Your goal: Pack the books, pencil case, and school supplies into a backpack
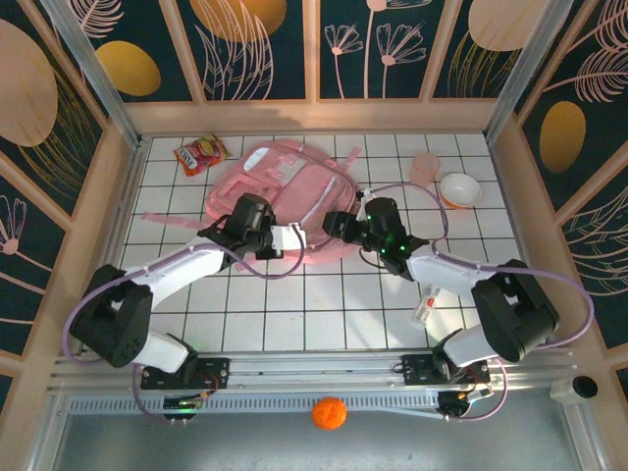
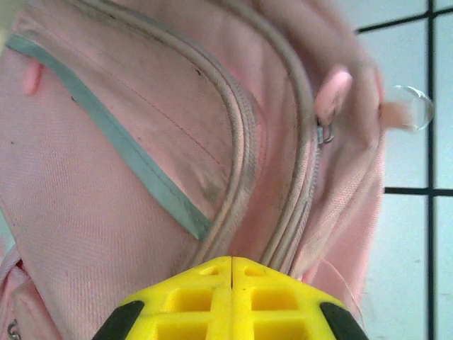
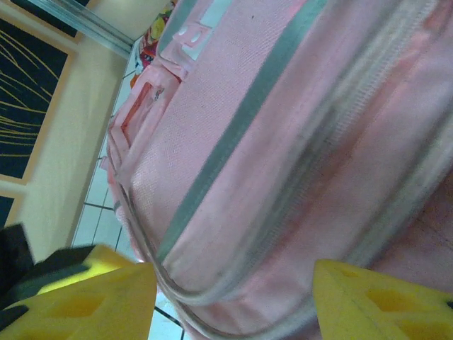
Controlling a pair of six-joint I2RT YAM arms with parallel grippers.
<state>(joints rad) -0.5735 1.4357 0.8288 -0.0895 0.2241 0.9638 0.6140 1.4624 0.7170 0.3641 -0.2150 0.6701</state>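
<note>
The backpack (image 2: 106,177) is woven pink cloth, matt and scuffed; the table (image 1: 324,304) is smooth glossy white tile; the frame (image 1: 392,115) pale wood.

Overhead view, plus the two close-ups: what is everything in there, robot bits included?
Matt pink backpack: one, pink with pale panels, lying at the centre of the table.
Red-orange snack bag: one, red-orange, far left, beside the backpack.
Pale pink cup: one, pink, far right.
White round bowl with orange rim: one, right of the cup.
Small white oblong item with red marks: one, near right.
Orange ball: one, below the front rail.
White tiled table: one, white with a dark grid.
Left gripper: one, yellow fingers, shut, at the backpack's zip.
Right gripper: one, yellow fingers, open, against the backpack.
</note>
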